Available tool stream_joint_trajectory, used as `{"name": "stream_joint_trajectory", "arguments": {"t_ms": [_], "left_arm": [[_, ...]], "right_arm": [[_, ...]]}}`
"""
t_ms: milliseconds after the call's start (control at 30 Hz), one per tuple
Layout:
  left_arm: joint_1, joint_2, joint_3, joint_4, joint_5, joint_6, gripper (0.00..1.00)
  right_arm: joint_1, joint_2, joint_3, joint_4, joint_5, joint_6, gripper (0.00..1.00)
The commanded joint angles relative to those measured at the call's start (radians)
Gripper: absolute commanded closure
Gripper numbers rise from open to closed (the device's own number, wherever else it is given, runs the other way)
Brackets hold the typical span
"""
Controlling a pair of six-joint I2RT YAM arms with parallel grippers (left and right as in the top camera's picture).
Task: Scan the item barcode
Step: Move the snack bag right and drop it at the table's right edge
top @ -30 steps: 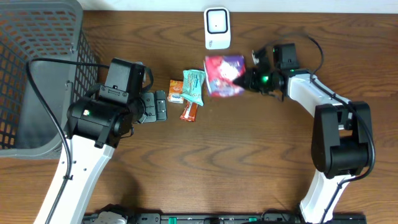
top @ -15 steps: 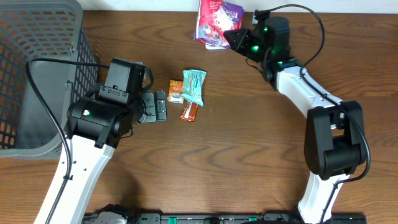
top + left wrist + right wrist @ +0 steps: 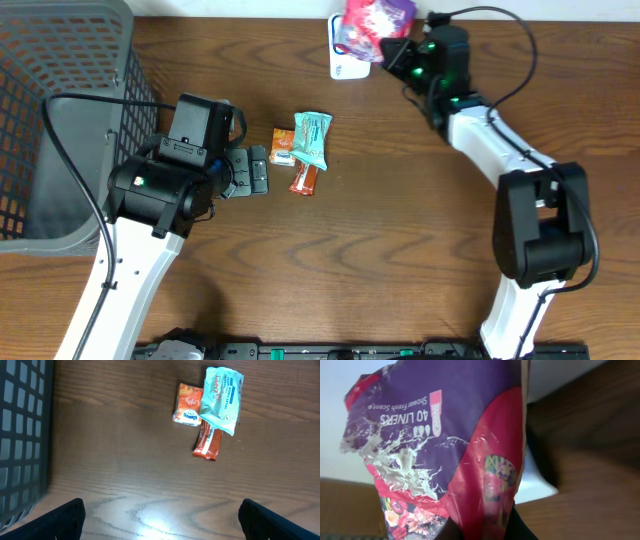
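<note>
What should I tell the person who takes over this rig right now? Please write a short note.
The left tool is open and empty, beside the snacks.
The right tool is shut on the pack, held over the scanner at the far edge.
Done: pack picked up and brought to the scanner.
To do: confirm the scan; the views do not show whether the barcode faces the scanner. The snacks lie untouched.

purple-pink pack point(image 3: 445, 435): "40 LINERS" plus "Shower Fresh Scent", printed white, upside down in right wrist view. teal packet point(image 3: 222, 397) and orange packet point(image 3: 188, 405): lettering there, too small to read.
</note>
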Motion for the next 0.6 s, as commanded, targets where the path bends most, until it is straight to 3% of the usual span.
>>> {"name": "stream_joint_trajectory", "arguments": {"t_ms": [0,233,400,500,567], "left_arm": [[0.005,0.005,0.002,-0.003,-0.009,0.006,0.02],[0.005,0.005,0.002,-0.003,-0.009,0.006,0.02],[0.005,0.005,0.002,-0.003,-0.009,0.005,0.02],[0.005,0.005,0.002,-0.003,-0.009,0.006,0.02],[0.005,0.005,0.002,-0.003,-0.009,0.006,0.02]], "right_arm": [[-0.159,-0.09,0.016,-0.085,-0.06,-0.031,0.99],[-0.503,-0.191,0.016,-0.494,-0.028,-0.123,0.99],[-0.719,-0.181,0.014,-0.656,-0.025,-0.123,0.97],[-0.809,-0.171,0.006,-0.668,-0.038,-0.124,0.61],[-0.842,-0.167,-0.002,-0.678,-0.053,-0.124,0.55]]}}
